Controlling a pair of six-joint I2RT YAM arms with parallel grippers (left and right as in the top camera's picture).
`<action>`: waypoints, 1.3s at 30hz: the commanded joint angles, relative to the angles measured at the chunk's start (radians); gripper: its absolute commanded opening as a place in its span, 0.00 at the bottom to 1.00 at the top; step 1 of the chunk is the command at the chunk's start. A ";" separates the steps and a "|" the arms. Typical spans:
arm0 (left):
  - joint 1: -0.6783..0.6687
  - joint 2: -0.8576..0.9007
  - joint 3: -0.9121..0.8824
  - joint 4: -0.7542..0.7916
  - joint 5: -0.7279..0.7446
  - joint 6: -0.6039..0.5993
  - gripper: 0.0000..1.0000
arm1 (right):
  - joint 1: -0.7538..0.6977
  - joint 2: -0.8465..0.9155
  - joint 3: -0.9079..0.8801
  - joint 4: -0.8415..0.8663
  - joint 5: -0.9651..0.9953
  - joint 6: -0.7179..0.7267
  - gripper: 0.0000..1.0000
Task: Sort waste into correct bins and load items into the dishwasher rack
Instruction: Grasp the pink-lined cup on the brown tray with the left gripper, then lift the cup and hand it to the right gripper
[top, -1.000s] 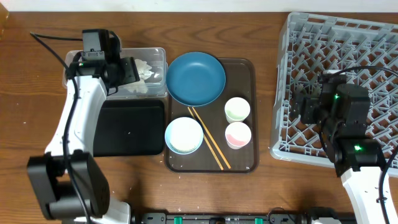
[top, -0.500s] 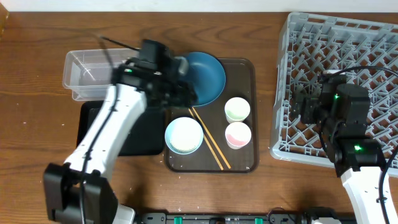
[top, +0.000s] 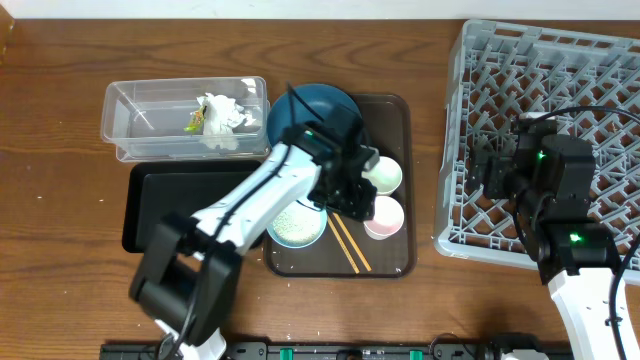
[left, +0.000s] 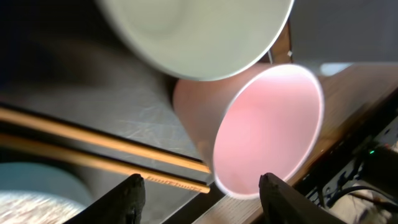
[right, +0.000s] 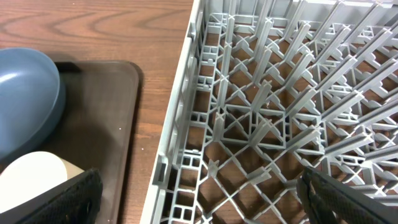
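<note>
Left fingers (left: 132, 202) apart near pink-lined cup (left: 267, 124); right fingers (right: 62, 199) apart above grey rack (right: 267, 112).

Left pincer (left: 203, 188) moved from above clear tub (top: 130, 118) to beside pinkish cup (left: 267, 134), tissue (top: 222, 112) in tub now uncovered

On the tabletop (top: 60, 100) the serving tray (top: 398, 112) lies centre, with the plate (top: 298, 110) back left, the bowl (top: 290, 226) before it, then the chopsticks (top: 349, 249), the rear cup (top: 388, 172) and the front cup (top: 386, 219) on the right. The tub (top: 150, 88), holding the tissue (top: 222, 113) and the wrapper (top: 193, 123), lies left, with the flat tray (top: 165, 210) before it. The rack (top: 560, 80) stands right.
</note>
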 joint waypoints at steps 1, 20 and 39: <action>-0.031 0.041 -0.005 0.008 0.009 0.006 0.58 | 0.008 -0.002 0.020 0.002 0.006 -0.008 0.99; 0.095 -0.213 -0.002 -0.036 -0.049 0.028 0.06 | 0.008 -0.002 0.020 0.013 0.038 -0.008 0.99; 0.354 -0.097 -0.002 0.674 0.863 -0.298 0.06 | 0.008 0.208 0.020 0.543 -1.205 -0.154 0.99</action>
